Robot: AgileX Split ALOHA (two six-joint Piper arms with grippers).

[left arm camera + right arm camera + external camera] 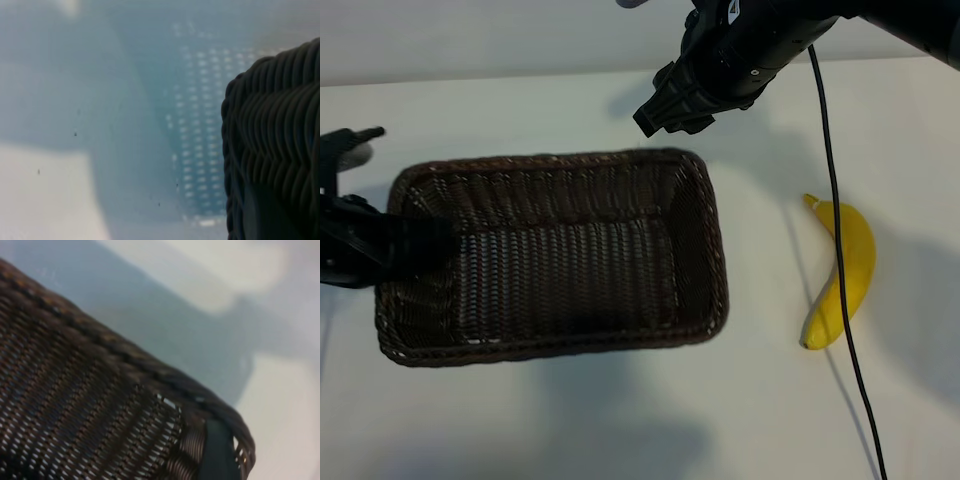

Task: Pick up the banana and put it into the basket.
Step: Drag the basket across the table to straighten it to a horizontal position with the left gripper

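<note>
Fingers of the left gripper [415, 243] clamp the basket [695, 185] rim; right gripper [665, 110] fingers apart, nearer the banana [850, 265] lying lengthwise beyond.

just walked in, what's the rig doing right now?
The left gripper sits at the left end of the rectangular dark brown woven wicker basket, apparently closed on its rim. The right gripper hovers behind the basket's far right corner, holding nothing. The curved bright yellow banana lies on the white table right of the basket, untouched. The basket holds nothing.
</note>
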